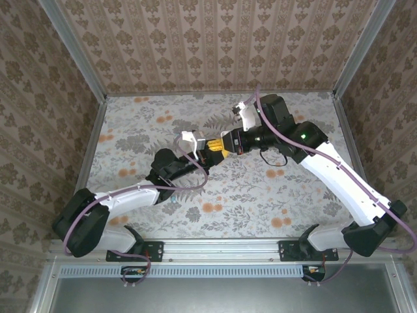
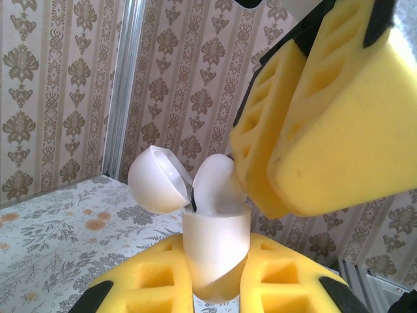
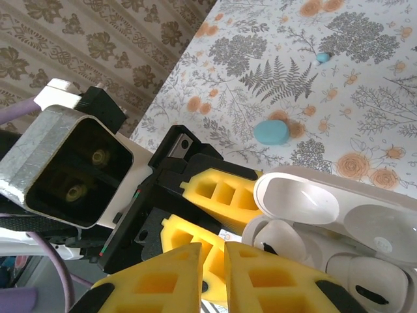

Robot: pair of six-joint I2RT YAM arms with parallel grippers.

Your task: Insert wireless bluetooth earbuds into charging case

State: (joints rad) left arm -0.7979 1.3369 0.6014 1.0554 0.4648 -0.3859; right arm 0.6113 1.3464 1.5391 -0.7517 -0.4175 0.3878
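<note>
We see the two arms meet just above the middle of the top view, over the flowered table (image 1: 143, 124). Bare cloth lies open to the left and along the bottom of that picture. The right arm's bulk sits close to the table's back edge at the upper right, where the papered wall (image 1: 215, 39) rises. In the left wrist view, the left gripper (image 2: 218, 264) is clamped on the white charging case (image 2: 215, 228), which stands upright at bottom centre between its yellow pads. The case's lid (image 2: 153, 179) is swung open to the left, toward a metal post (image 2: 127, 85) at the wall's corner. A white earbud (image 2: 218, 179) sits at the case's mouth, touching the rim. It is right against the tips of the other arm's yellow fingers, which crowd the upper right of the frame. In the right wrist view, the right gripper (image 3: 223, 261) has its pads slightly apart at the bottom edge, and we cannot tell whether it pinches the bud. Past the open case, a teal case (image 3: 270, 132) lies on the table at centre right. A teal earbud (image 3: 322, 57) rests well apart from it toward the top, with free cloth around both.
</note>
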